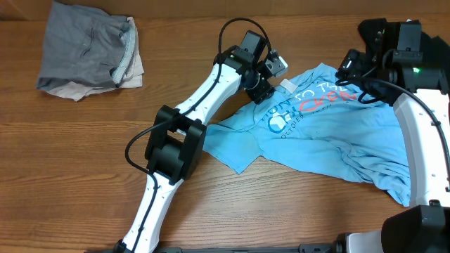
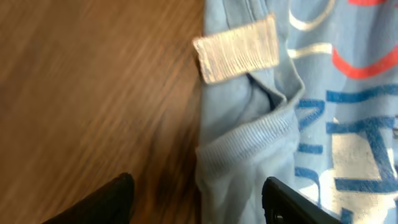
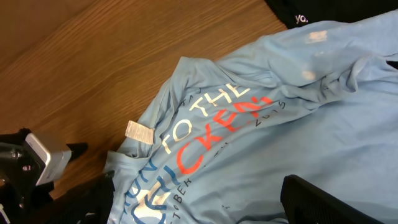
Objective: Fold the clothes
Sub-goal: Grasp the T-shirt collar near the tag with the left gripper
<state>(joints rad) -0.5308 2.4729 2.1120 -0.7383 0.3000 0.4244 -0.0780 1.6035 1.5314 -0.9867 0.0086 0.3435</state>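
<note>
Across the right side of the worktop (image 1: 84, 154) lies a crumpled light blue T-shirt (image 1: 330, 133), lettering up. A folded grey and beige pile (image 1: 88, 53) sits well apart at the far left. The left end effector (image 2: 198, 182) is released, its fingers straddling the shirt's collar (image 2: 249, 137) near a white label (image 2: 236, 48). The right end effector (image 1: 349, 65), also released, hovers over the shirt's far edge.
</note>
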